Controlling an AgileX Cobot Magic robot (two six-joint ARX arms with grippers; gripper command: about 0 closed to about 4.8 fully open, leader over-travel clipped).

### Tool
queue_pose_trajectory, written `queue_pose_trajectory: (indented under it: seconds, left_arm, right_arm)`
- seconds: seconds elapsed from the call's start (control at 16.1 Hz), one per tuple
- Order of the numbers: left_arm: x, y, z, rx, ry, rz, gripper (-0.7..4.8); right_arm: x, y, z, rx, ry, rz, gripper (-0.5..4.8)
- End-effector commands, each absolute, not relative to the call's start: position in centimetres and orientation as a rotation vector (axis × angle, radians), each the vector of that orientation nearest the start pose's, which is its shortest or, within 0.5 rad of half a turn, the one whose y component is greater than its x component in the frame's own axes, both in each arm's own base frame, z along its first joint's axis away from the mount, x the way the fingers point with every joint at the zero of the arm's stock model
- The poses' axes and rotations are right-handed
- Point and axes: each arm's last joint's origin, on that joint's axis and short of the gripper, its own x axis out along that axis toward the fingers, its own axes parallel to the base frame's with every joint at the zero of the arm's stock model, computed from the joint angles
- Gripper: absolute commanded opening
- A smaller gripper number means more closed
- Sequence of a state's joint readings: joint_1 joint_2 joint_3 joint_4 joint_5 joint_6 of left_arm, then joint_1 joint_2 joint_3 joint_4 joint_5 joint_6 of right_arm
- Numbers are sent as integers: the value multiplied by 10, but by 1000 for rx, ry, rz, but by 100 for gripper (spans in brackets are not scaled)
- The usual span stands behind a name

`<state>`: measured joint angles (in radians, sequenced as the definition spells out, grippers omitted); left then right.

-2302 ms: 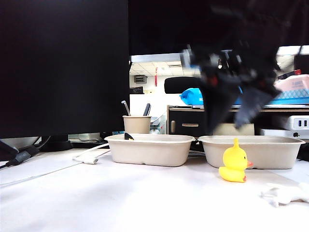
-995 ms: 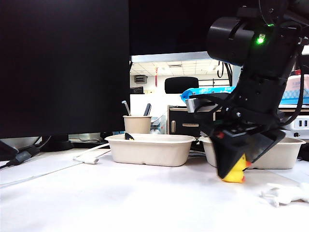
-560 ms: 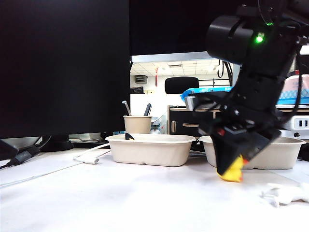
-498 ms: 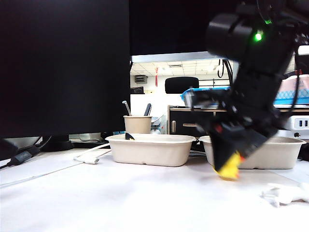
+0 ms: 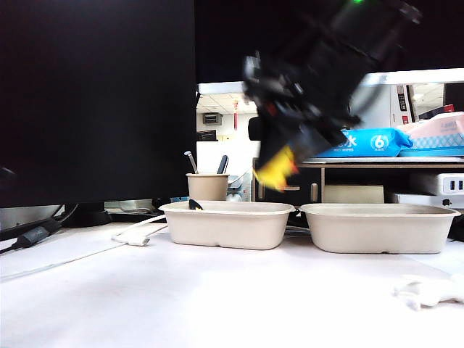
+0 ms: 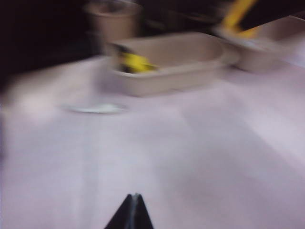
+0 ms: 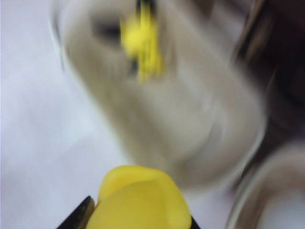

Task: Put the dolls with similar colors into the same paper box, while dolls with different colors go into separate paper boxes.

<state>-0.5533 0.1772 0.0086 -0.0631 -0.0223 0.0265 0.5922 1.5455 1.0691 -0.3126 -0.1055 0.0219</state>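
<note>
My right gripper (image 5: 279, 163) is shut on the yellow duck (image 5: 275, 172) and holds it in the air above the right end of the left paper box (image 5: 225, 225). In the right wrist view the duck (image 7: 138, 202) fills the space between the fingers (image 7: 78, 217), over the box (image 7: 190, 119) that holds a yellow black-eared plush (image 7: 143, 43). The right paper box (image 5: 377, 228) shows nothing above its rim. A white limp plush (image 5: 428, 291) lies on the table at the front right. My left gripper (image 6: 136, 196) is shut and empty, low over bare table, facing the box with the yellow plush (image 6: 136, 62).
A beige cup with pens (image 5: 206, 186) stands behind the left box. A white cable (image 5: 134, 235) lies to its left, under a large black monitor (image 5: 94, 101). Tissue packs (image 5: 370, 141) sit on a shelf behind the boxes.
My right gripper has lifted the duck off the table in front of the right box and swung it up and leftward, over the left box. The picture is blurred by the motion.
</note>
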Motion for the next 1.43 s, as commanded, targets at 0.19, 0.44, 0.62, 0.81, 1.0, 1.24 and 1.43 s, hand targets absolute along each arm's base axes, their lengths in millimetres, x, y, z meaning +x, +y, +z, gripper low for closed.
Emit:
queue_pose_trajectory:
  seconds: [0.19,0.44,0.62,0.81,1.0,1.24,1.43]
  left_arm:
    - [91,-44,157,52,101,-434,-5]
    - [88,-42,162,36,35,-433,-5]
    - [88,-42,162,36,36,-433,-5]
    - [88,-42,162,36,36,-434,-5]
    - [88,-42,162,36,36,-434,-5]
    - [87,-54,154,66,125,-539,-5]
    - [83,-71,141,132,266,-695,-5]
  right_arm:
    - [314,215,242,-155,704,671,206]
    - [352,240,224,-199,778,650,206]
    - [358,243,215,-213,789,625,208]
    - [358,242,214,-214,798,627,256]
    - [356,241,217,-225,834,624,316]
    - [342,232,251,-290,887,641,317]
    - [310,209,289,-374,936,634,320]
